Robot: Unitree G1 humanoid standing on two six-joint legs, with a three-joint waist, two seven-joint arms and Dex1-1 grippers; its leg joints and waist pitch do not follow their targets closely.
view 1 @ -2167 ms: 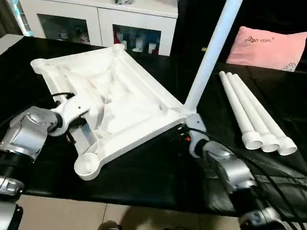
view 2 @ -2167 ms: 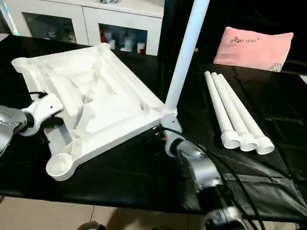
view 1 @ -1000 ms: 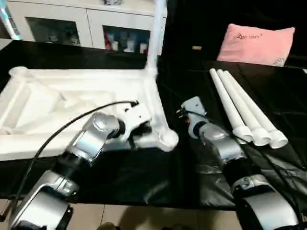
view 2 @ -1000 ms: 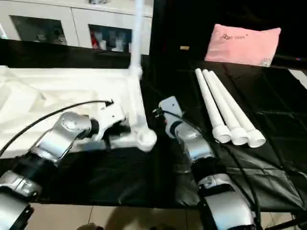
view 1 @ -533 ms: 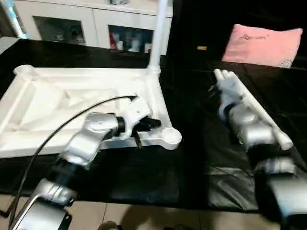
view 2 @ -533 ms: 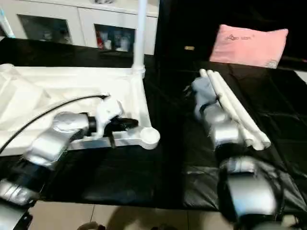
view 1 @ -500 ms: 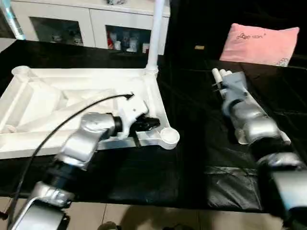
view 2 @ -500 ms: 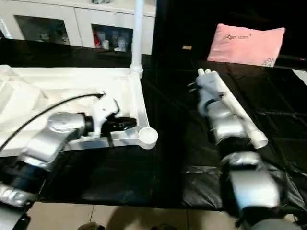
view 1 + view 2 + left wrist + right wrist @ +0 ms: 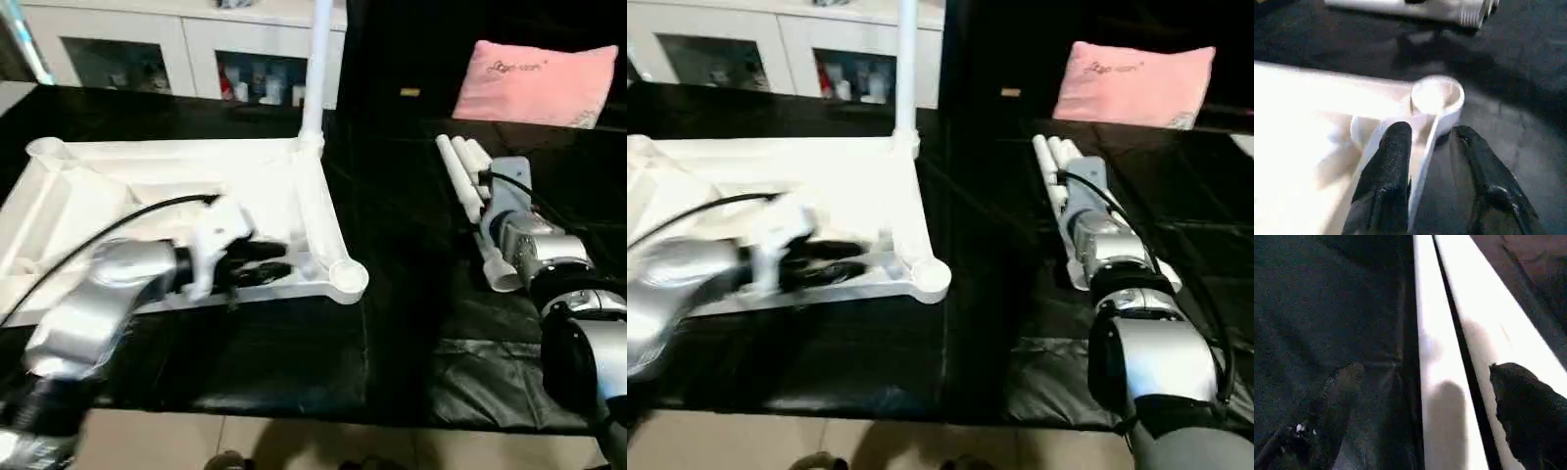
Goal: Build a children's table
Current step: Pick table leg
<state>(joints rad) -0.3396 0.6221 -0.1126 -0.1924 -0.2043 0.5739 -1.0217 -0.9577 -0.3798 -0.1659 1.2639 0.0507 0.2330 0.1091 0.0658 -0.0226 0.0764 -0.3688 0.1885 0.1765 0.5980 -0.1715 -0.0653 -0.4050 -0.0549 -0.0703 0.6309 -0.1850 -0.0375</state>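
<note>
The white tabletop (image 9: 147, 196) lies ribbed side up on the black cloth. One white leg (image 9: 317, 69) stands upright in its far right corner socket. My left gripper (image 9: 1430, 142) is open, its black fingers (image 9: 1393, 161) on either side of the near rim, just behind the empty round corner socket (image 9: 1437, 95), with a gap at one finger. Three loose legs (image 9: 458, 162) lie side by side at the right. My right gripper (image 9: 492, 217) rests over them, open, with one dark finger (image 9: 1523, 416) across a leg (image 9: 1442, 382).
A pink pillow (image 9: 544, 83) lies at the back right, beyond the loose legs. A white cabinet with glass doors (image 9: 176, 49) stands behind the work surface. Black cloth (image 9: 392, 196) separates the tabletop from the legs. The surface's front edge runs near the bottom of the picture.
My left gripper has swung the tabletop round square to my view and is now opening. My right arm has shifted right, over the loose legs.
</note>
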